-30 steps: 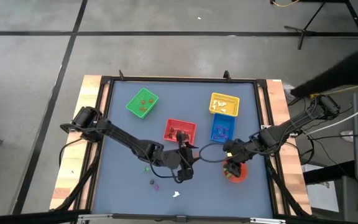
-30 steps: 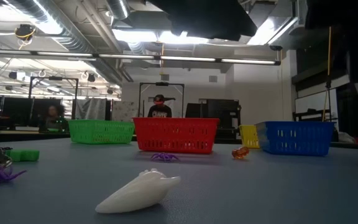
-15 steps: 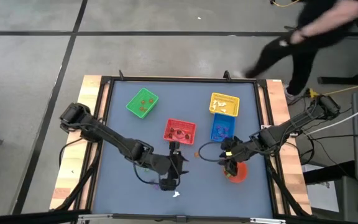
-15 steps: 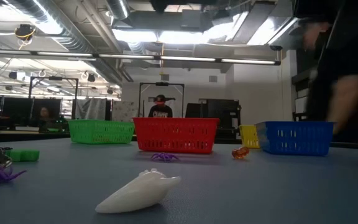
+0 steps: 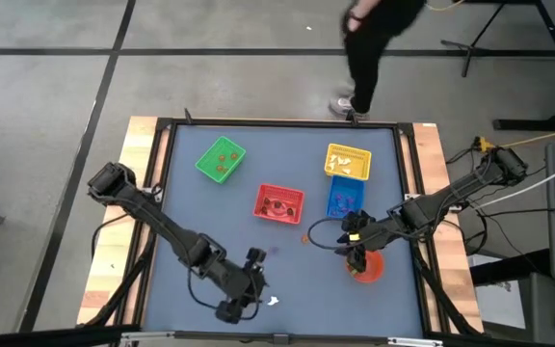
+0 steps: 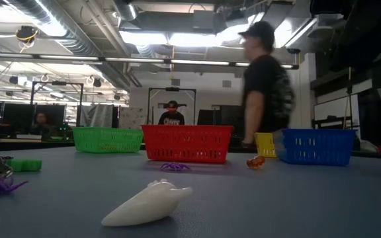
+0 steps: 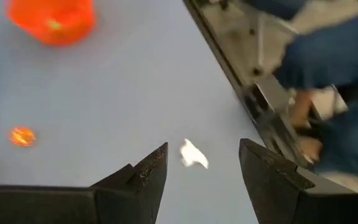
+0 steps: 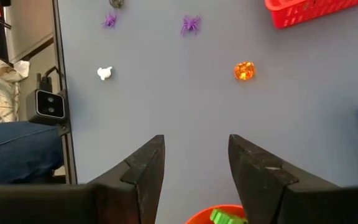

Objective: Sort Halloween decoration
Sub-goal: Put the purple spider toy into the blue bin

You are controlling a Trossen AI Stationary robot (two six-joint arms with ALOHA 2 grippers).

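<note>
One white trinket [image 7: 193,154] ahead of open left gripper [image 7: 202,163], apart

This is a robotics lab or open workshop hall — the low view shows an exposed ceiling with silver ducts [image 6: 78,30] at the upper left, bare pipes and strip lights [image 6: 177,38] across the top. Farther back, people sit at workstations [image 6: 42,125] at the left edge, and a black equipment frame [image 6: 170,92] stands at centre. From above, the wood-edged table [image 5: 143,183] sits on a polished concrete floor [image 5: 46,87] marked with dark lines — cables [image 5: 533,145] trail at the right.
</note>
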